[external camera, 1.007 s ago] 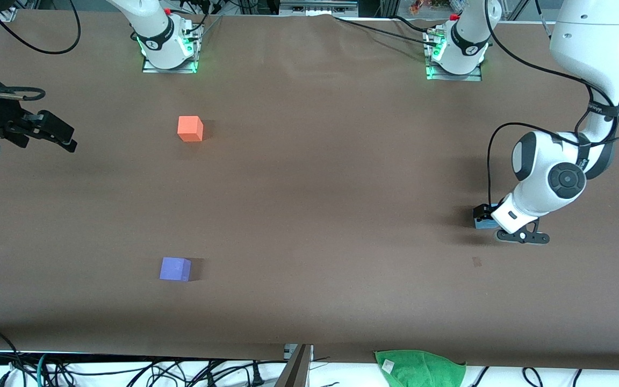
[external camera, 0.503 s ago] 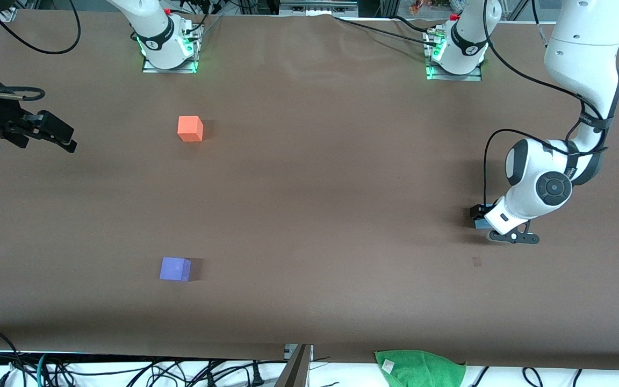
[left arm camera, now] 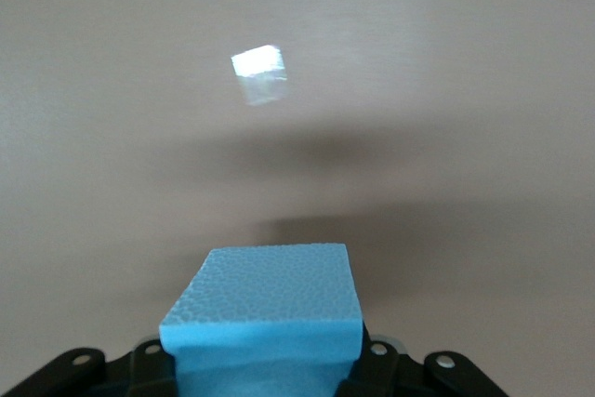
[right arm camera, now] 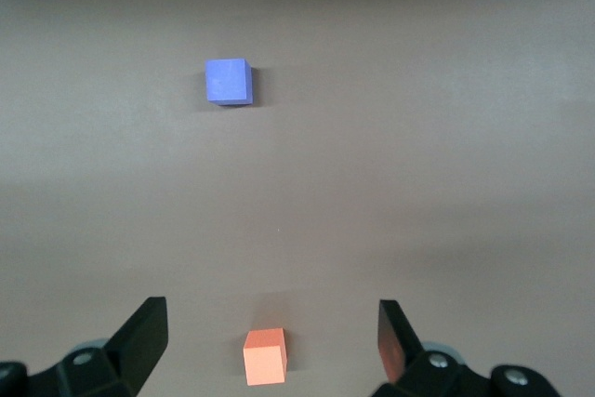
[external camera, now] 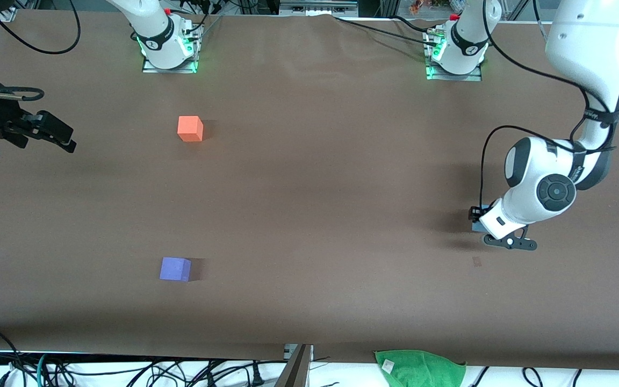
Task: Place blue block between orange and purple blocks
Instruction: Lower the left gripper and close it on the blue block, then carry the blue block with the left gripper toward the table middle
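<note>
Evidently the left gripper (left arm camera: 265, 374) clamps the blue block (left arm camera: 268, 309) by opposite side faces; foam-textured, likely light and slightly compressible. Right gripper (right arm camera: 270, 337) waits, spread wide, above the orange block (right arm camera: 265, 356).

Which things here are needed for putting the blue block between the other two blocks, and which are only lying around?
Needed for the job:
- blue block, gripped in the left gripper
- orange block
- purple block, nearer the front camera than the orange one

Only lying around:
- green cloth at the table's near edge
- right gripper, open, waiting at its end of the table
</note>
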Robot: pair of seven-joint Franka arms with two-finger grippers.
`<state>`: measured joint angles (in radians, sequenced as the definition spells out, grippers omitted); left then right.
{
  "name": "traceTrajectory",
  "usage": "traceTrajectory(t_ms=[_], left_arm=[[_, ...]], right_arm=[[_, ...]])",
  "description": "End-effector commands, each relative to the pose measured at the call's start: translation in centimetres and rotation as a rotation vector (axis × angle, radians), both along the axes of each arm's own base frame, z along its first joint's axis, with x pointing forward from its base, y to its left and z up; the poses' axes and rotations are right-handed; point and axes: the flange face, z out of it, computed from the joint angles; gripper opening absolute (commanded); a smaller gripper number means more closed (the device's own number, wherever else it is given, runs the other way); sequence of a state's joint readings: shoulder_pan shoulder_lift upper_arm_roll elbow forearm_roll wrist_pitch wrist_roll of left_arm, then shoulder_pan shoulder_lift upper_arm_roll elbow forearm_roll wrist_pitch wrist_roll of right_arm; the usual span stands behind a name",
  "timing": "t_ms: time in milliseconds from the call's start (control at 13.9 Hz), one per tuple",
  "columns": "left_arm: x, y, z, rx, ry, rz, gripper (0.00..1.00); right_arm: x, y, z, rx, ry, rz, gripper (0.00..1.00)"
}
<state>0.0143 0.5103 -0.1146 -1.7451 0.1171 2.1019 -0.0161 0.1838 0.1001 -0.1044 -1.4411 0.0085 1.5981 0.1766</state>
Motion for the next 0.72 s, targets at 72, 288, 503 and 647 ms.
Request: traceTrajectory(t_ms=[72,288,503,647], left_arm=[[0.0,-9.4,5.4,-0.115,0.052,0.06,0.04],[-3.5,-22.5,5.1,-0.137,0.049,0.091,0.04],[-5.6,-33.4,2.6,-0.152,-0.054,0.089,0.06],[-7.0,-37.9,-0.8,-0.204,-0.092,0.115,0.06]], right_arm=[[0.1,-0.5,0.3,0.014,-0.007,0.009,1.0],[0.2,-0.4,0.2,0.014,-0.007,0.01,1.0],[0.5,-0.5,-0.3,0.007,0.002,0.061,1.0],[0.5,-0.5,-0.5,0.009,0.007,0.047,1.0]])
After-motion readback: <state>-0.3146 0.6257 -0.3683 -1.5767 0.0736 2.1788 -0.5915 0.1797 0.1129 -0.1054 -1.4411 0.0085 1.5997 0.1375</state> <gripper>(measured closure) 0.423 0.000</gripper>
